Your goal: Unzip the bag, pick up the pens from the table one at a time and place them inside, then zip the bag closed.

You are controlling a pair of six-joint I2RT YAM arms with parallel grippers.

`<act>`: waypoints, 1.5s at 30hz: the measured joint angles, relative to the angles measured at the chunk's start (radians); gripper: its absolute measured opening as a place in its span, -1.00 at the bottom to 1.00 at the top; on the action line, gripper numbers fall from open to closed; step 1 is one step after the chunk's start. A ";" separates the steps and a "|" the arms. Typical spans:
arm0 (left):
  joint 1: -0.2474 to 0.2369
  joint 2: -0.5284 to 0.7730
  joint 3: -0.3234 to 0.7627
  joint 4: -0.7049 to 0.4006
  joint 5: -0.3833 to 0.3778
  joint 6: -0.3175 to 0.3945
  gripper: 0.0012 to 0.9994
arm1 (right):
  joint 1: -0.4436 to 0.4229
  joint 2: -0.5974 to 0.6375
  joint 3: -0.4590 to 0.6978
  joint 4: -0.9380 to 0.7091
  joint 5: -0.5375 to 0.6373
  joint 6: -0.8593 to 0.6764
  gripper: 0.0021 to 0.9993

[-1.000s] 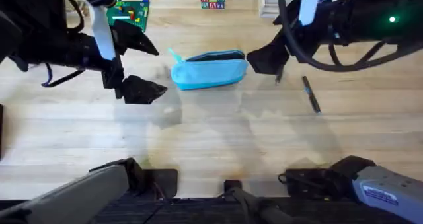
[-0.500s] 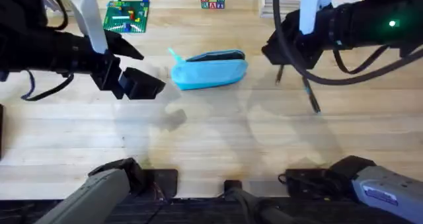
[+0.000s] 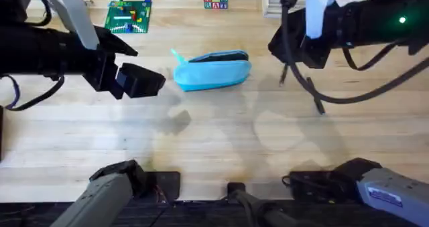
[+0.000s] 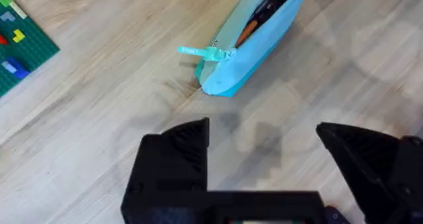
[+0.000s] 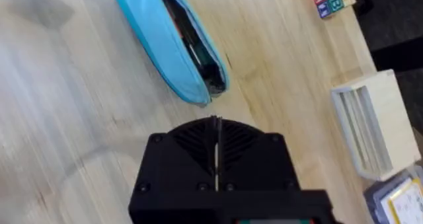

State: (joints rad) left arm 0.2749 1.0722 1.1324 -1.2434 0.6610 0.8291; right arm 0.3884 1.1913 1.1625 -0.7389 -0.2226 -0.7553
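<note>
Left tool (image 3: 137, 69) spread wide, hovering at nine o'clock of the bag (image 3: 212, 69). Right tool (image 5: 216, 159) pressed together, empty, at three o'clock. Bag unzipped mid-bench (image 3: 214, 140), pens (image 4: 261, 12) already inside; two pens (image 3: 316, 100) lying loose at three and four o'clock. Risk: zipping early, stranding those pens; pouch sliding if pulled unbraced.

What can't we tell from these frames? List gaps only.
- Pens inside the bag: both wrist views show only dark and orange slivers in the opening, and the fabric walls hide the rest, so no count.
- The right-hand pen on the table: in the overhead view the right arm's cable crosses its upper end.
- The right gripper: jaws together in the right wrist view. Whether a pen is pinched is unclear.
</note>
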 joint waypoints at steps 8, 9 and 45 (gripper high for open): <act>0.000 0.000 0.000 -0.001 0.000 -0.002 0.99 | -0.142 0.094 0.000 0.058 -0.238 -0.100 -0.95; 0.000 0.000 0.000 -0.001 0.000 -0.003 0.99 | -0.147 0.104 0.000 0.059 -0.258 -0.118 -0.95; 0.000 0.000 0.000 -0.002 0.000 -0.006 0.99 | -0.149 0.480 0.000 0.220 -0.456 -0.450 -0.95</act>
State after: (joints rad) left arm 0.2749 1.0725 1.1324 -1.2449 0.6609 0.8227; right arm 0.2390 1.6711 1.1625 -0.5190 -0.6788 -1.2053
